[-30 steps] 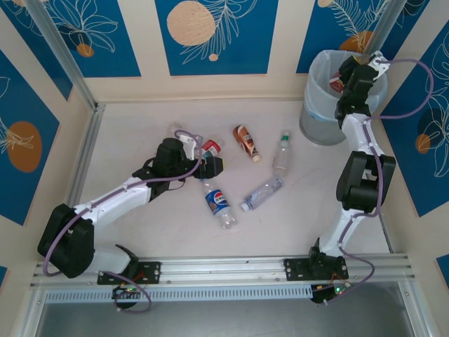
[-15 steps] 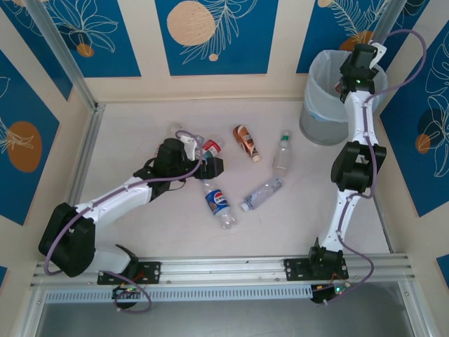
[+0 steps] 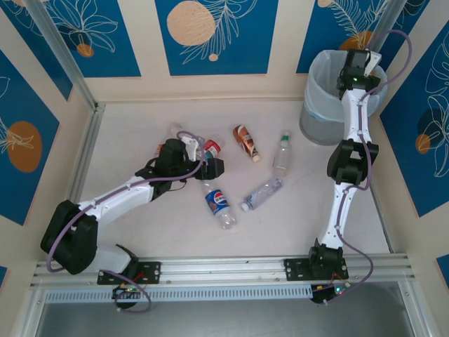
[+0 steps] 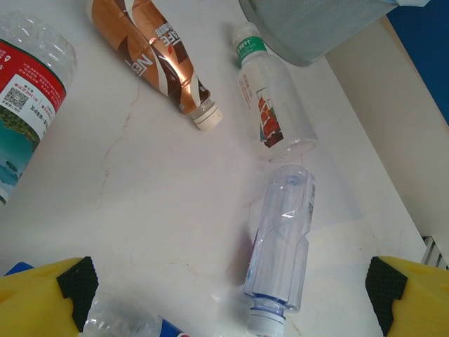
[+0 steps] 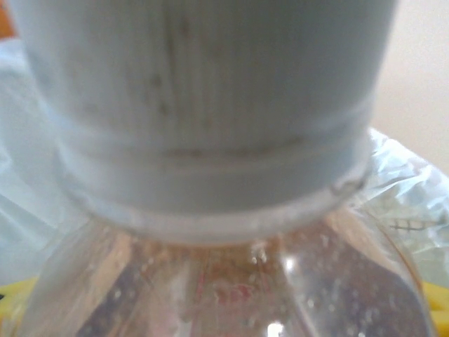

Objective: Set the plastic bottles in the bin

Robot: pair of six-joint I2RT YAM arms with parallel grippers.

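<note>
Several plastic bottles lie scattered around the middle of the pale table, seen from above: a red-labelled bottle at 10 o'clock, a brown-labelled bottle at 12, a green-capped bottle at 2, a clear unlabelled bottle at 4 and a Pepsi bottle at 7. The left gripper hovers among them, its yellow fingers spread wide with nothing between them; the red-labelled bottle is just beside it at its 12 o'clock and the Pepsi bottle at its 6. At the table's 2 o'clock corner stands the grey bin, lined with a translucent bag. The right gripper hangs over the bin's mouth. A white-capped bottle sits hard against its wrist camera, the bag behind it, but whether the jaws clamp it cannot be told.
</note>
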